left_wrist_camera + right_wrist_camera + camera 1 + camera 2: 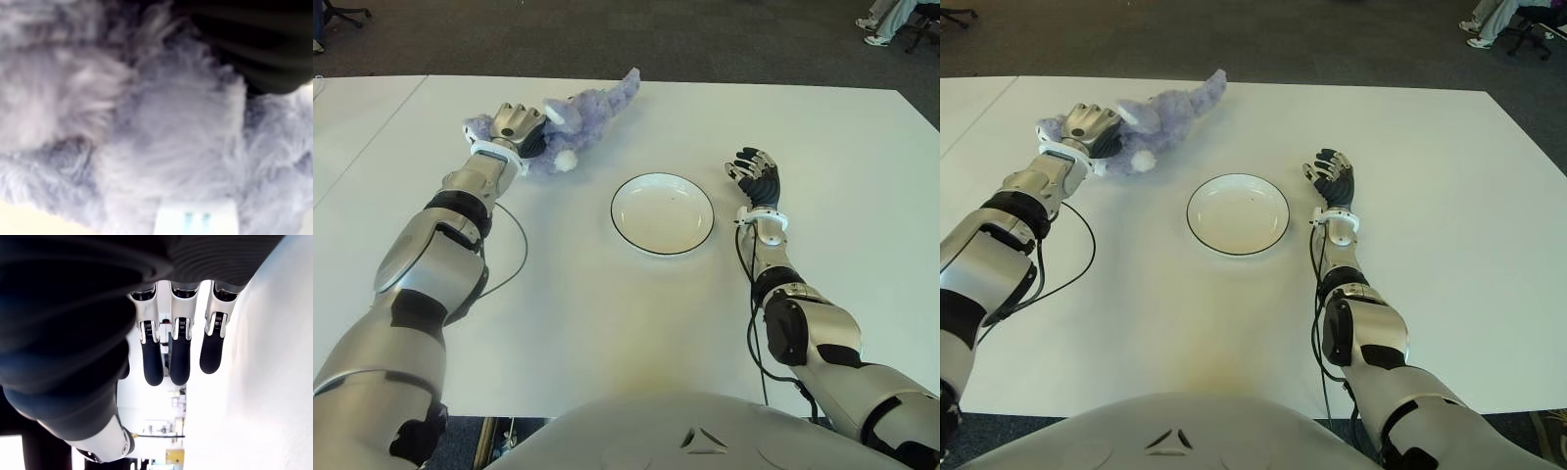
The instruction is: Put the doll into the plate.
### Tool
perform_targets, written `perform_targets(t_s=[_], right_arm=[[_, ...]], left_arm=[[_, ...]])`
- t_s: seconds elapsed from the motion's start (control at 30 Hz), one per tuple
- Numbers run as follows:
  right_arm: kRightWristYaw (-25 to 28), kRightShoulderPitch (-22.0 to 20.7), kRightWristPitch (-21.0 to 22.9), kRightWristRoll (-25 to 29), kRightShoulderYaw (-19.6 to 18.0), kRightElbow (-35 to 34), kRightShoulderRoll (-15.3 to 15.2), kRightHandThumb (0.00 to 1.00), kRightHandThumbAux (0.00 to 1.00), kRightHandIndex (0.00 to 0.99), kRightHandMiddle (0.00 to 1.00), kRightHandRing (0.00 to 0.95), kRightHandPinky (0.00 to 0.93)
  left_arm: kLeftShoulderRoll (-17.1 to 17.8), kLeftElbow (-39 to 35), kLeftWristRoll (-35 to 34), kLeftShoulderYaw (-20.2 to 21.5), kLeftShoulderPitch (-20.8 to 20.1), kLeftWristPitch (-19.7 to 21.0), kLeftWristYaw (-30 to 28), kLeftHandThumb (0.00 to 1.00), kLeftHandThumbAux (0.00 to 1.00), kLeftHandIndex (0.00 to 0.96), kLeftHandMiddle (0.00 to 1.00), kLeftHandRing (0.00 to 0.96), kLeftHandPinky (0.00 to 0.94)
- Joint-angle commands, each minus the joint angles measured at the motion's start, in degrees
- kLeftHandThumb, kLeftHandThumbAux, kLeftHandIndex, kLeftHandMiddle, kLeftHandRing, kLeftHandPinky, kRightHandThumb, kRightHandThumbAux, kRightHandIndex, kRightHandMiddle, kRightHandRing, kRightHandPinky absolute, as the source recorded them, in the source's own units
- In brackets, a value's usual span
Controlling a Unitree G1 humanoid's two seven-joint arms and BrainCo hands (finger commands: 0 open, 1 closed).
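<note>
while our left hand [517,125] grips the fluffy lavender plush doll [578,114] at the far left of the white table [607,323], fingers closed on its fur, the round white black-rimmed plate [663,213] sits apart; our right hand [756,176], fingers spread, shows right of the plate.

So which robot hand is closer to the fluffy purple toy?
The left. The left hand is right on the purple toy, gripping its fur. The right hand is far off, on the other side of the plate, holding nothing.
</note>
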Motion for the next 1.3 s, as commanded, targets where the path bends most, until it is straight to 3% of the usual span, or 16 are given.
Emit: perform_targets(t_s=[0.03, 0.23, 0.37, 0.57, 0.9, 1.0, 1.3], right_arm=[[0.09, 12.18, 9.0, 0.49, -0.37, 8.09, 3.59, 0.324, 0.889, 0.259, 0.288, 0.275, 0.269], [-0.09, 12.17, 8.91, 0.4, -0.3, 8.09, 3.58, 0.331, 0.894, 0.252, 0.288, 0.273, 0.266], [-0.26, 12.17, 8.92, 0.26, -0.16, 8.1, 3.56, 0.322, 0.896, 0.255, 0.286, 0.269, 0.264], [-0.6, 12.15, 9.11, 0.02, 0.14, 8.12, 3.62, 0.316, 0.893, 0.258, 0.289, 0.279, 0.274], [-0.39, 12.17, 8.95, 0.23, 0.21, 8.11, 3.75, 0.287, 0.889, 0.261, 0.295, 0.282, 0.278], [-0.37, 12.14, 8.98, 0.34, 0.15, 8.12, 3.81, 0.296, 0.892, 0.267, 0.298, 0.286, 0.282], [-0.31, 12.12, 9.08, 0.48, 0.03, 8.13, 3.94, 0.327, 0.89, 0.261, 0.299, 0.292, 0.286]], left_arm=[[2.75, -7.64, -0.26, 2.44, -0.94, 0.28, 1.96, 0.851, 0.669, 0.397, 0.537, 0.796, 0.765], [3.5, -10.26, 2.22, 2.02, -1.69, 1.27, 3.57, 0.85, 0.668, 0.399, 0.542, 0.814, 0.82], [4.05, -11.87, 2.73, 2.28, -1.59, 1.68, 4.83, 0.85, 0.668, 0.4, 0.544, 0.812, 0.8], [5.43, -14.8, 3.76, 2.72, -1.23, 1.52, 7.75, 0.85, 0.667, 0.402, 0.547, 0.825, 0.843], [7.42, -20.32, 3.92, 4.66, -0.01, 0.31, 11.59, 0.848, 0.667, 0.402, 0.545, 0.812, 0.805], [7.9, -21.99, 4.67, 4.98, -0.09, 0.4, 12.46, 0.85, 0.666, 0.403, 0.549, 0.827, 0.84], [9.56, -30.1, 3.83, 7.24, 2.51, 0.94, 8.79, 0.852, 0.665, 0.404, 0.549, 0.825, 0.826]])
